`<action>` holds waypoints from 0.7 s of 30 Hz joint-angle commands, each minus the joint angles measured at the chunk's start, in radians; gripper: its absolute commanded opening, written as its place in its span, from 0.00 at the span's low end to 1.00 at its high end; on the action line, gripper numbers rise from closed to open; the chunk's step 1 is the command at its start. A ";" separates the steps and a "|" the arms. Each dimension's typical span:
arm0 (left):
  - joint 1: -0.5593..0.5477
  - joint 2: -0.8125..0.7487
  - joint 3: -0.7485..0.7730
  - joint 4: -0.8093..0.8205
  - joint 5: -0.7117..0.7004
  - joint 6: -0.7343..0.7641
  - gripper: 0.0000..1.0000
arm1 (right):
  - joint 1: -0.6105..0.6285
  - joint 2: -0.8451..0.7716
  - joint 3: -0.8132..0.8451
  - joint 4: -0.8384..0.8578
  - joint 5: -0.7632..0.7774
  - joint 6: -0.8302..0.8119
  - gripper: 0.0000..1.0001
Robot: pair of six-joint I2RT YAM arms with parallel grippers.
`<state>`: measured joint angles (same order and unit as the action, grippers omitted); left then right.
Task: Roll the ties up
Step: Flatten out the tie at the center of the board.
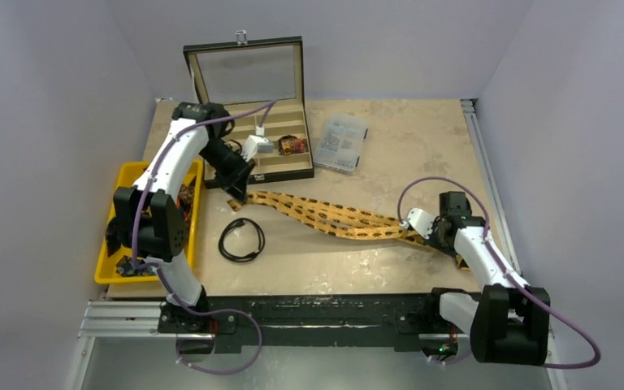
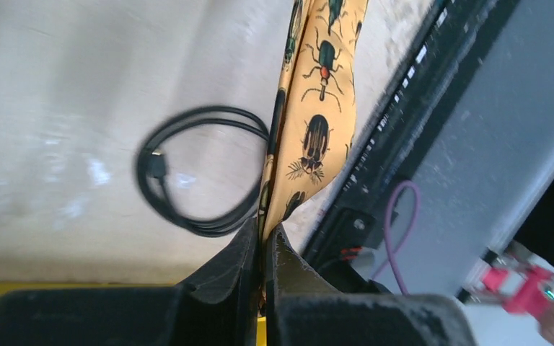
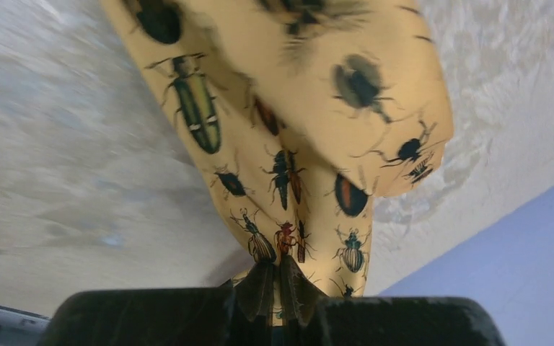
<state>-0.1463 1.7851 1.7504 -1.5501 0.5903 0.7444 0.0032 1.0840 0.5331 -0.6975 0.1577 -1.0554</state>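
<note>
Nearest my bases, my right pincer (image 3: 278,292) was clenched on 1 end of the beetle-print tie (image 1: 333,215), the gold fabric bunched and folded just above the jaws. I judge that grip anchored that end near the right edge of the worktop (image 1: 357,268). From there the tie ran across the worktop, doubled and slightly twisted, toward the far left. A black cable loop (image 1: 241,240) lay on its near side, apart from the fabric in the top view. Farther on, my left pincer (image 2: 263,241) was clenched on the tie's other end, the cloth pinched flat between the jaws. The tie therefore hung between 2 grips, probably to straighten it before rolling. A yellow bin (image 1: 107,272) sat left of that arm. Beyond, an open display case (image 1: 244,73) and a clear plastic box (image 1: 341,142) stood apart from both pincers.
</note>
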 commanded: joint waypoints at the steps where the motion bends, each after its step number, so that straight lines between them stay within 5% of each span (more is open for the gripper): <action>1: -0.051 -0.012 -0.168 0.026 -0.029 -0.016 0.00 | -0.172 0.094 0.086 0.052 -0.001 -0.249 0.00; 7: -0.057 0.068 -0.263 0.158 -0.084 -0.038 0.00 | -0.244 0.320 0.272 0.043 -0.087 -0.302 0.00; 8: -0.062 0.082 -0.270 0.159 -0.078 -0.035 0.08 | -0.243 0.337 0.287 0.040 -0.094 -0.321 0.00; 10: -0.077 0.096 -0.287 0.185 -0.093 -0.054 0.28 | -0.244 0.359 0.315 0.006 -0.078 -0.347 0.15; 13: -0.075 0.054 -0.318 0.243 -0.087 -0.068 0.43 | -0.244 0.352 0.376 -0.072 -0.131 -0.335 0.55; 14: -0.067 0.026 -0.325 0.263 -0.073 -0.069 0.45 | -0.246 0.347 0.405 -0.108 -0.143 -0.321 0.60; 21: -0.074 -0.292 -0.471 0.525 0.046 0.001 0.53 | -0.270 0.377 0.708 -0.352 -0.375 -0.065 0.70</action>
<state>-0.1925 1.7092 1.3460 -1.2057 0.5400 0.6907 -0.2573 1.4517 1.0760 -0.9024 -0.0391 -1.2922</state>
